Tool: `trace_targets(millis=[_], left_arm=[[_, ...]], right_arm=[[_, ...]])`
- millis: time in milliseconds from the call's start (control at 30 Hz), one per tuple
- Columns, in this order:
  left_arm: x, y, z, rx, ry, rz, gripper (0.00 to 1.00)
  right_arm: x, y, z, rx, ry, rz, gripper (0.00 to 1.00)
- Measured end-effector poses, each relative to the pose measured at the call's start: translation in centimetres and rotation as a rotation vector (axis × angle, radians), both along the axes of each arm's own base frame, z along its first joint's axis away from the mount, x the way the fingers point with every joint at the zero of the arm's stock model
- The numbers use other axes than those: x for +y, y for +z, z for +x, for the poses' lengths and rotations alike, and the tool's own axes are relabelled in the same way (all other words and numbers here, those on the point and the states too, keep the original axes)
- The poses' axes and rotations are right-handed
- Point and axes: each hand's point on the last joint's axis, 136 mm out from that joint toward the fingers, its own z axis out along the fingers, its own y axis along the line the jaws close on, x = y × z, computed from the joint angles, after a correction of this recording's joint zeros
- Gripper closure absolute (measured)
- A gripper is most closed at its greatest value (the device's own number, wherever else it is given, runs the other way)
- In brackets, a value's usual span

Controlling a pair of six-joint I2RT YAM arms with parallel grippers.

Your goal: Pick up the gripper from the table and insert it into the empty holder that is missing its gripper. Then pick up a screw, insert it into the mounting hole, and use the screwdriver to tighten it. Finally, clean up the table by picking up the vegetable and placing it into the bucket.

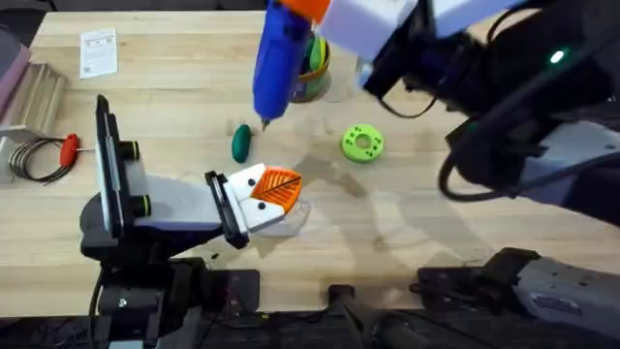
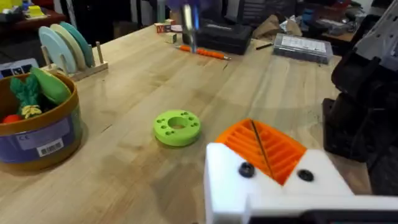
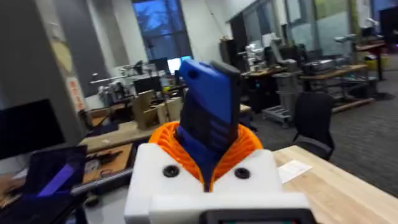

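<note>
My right tool (image 3: 208, 165) is clamped on the screwdriver (image 1: 281, 53), its orange pads pinching the blue body on both sides in the right wrist view. From overhead the screwdriver hangs high over the far middle of the tabletop (image 1: 436, 242), body up, thin metal tip pointing down and toward me, ending above bare wood just beside the vegetable (image 1: 241, 143).

My left tool (image 1: 276, 194) lies low on the tabletop nearer to me, white mounts forward and its orange ribbed pads drawn together; I see nothing between them, though I cannot rule out something small. I judge the mounting hole to be somewhere on that white and orange block, but I cannot make out a screw seated there from these views.

The relation I am steering by: the left tool sits nearer to me than the screwdriver tip and slightly to my right of it. So the tip has to come toward me and down, with the driver's long axis staying close to upright. The right arm carries it; the left only presents the work.

Farther out, the vegetable lies uncollected beside the tip, the green disc (image 1: 362, 142) sits to the right, and the bucket (image 2: 37, 127) stands behind the driver, already holding other toys.
</note>
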Motion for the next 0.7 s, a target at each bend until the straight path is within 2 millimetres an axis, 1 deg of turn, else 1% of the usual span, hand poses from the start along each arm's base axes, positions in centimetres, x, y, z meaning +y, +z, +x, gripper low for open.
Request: trace_targets(millis=[33, 67, 333, 367, 533, 700], left_arm=[[0.0, 0.0, 0.0, 0.000, 0.000, 0.000, 0.992], [0.0, 0.0, 0.0, 0.000, 0.000, 0.000, 0.992], [0.0, 0.0, 0.0, 0.000, 0.000, 0.000, 0.992], [0.0, 0.0, 0.0, 0.000, 0.000, 0.000, 0.992], [0.0, 0.0, 0.0, 0.000, 0.000, 0.000, 0.992], [0.0, 0.0, 0.0, 0.000, 0.000, 0.000, 0.992]], right_arm=[[0.2, -0.3, -0.3, -0.006, 0.011, 0.002, 0.978], [0.9, -1.4, -1.3, -0.030, 0.057, -0.001, 0.978], [2.1, -2.4, -3.7, -0.133, 0.173, -0.035, 0.978], [2.7, -2.7, -4.5, -0.159, 0.200, -0.050, 0.978], [3.3, -2.7, -6.1, -0.222, 0.242, -0.054, 0.978], [3.4, -2.9, -6.7, -0.261, 0.261, -0.068, 0.978]])
